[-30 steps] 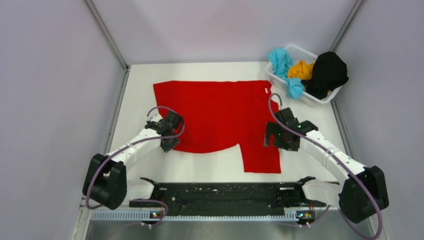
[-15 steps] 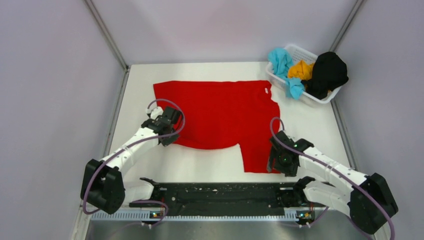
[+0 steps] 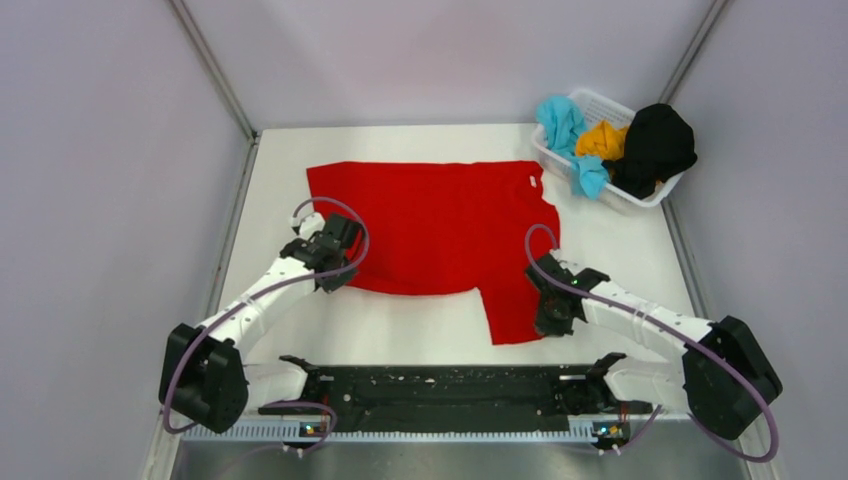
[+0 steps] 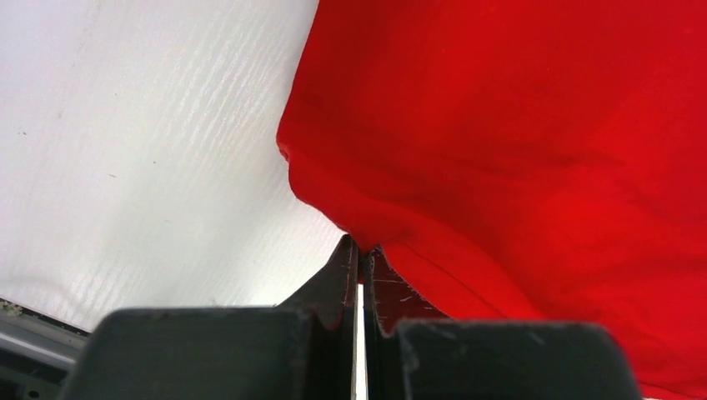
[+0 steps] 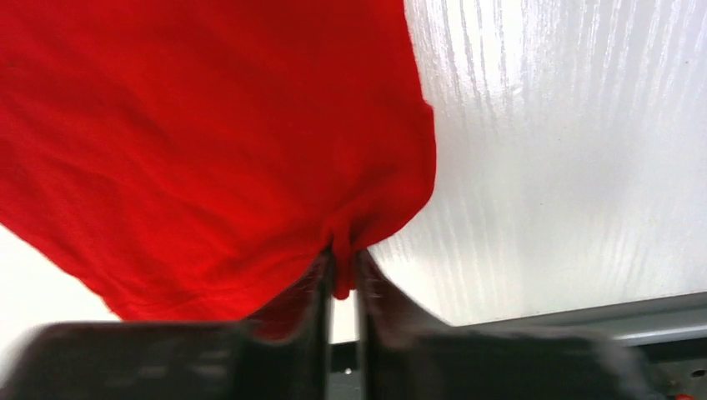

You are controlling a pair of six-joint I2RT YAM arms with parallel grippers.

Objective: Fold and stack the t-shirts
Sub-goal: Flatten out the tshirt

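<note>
White table (image 3: 420,325) is bearing the red t-shirt (image 3: 440,225), whose near edge the left gripper (image 4: 360,254) and right gripper (image 5: 342,271) are pinching with closed jaws, so raising both evenly is looking wise.

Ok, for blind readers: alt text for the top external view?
A red t-shirt lies flat on a white table, the left hand pinching its near-left corner, the right hand its near sleeve. A white basket at the far right holds a teal shirt, an orange-yellow shirt and a black shirt.
</note>
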